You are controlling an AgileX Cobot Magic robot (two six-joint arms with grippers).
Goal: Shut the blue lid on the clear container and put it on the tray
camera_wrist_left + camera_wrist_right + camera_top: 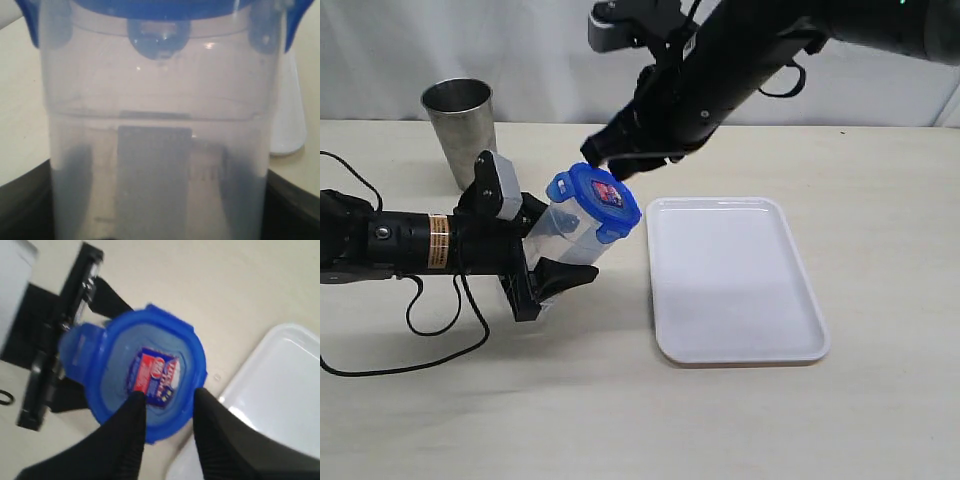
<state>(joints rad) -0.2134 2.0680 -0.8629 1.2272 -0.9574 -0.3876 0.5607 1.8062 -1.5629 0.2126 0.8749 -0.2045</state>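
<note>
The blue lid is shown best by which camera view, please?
The right wrist view: it faces the blue lid top-on, with sticker and nearly the whole outline visible. The exterior view shows it small and tilted on the clear container. The left wrist view catches only its lower edge and tabs.

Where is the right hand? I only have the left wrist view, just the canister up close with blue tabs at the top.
Observer: In the right wrist view, the right hand is open over the blue lid, at its rim beside the sticker.
Operator: Is the container upright?
Observer: No. The exterior view shows the left hand holding the clear container tilted, lid end toward the tray.
Operator: All tabs down?
Observer: One tab sticks out flat from the lid in the right wrist view. I cannot judge the others.
</note>
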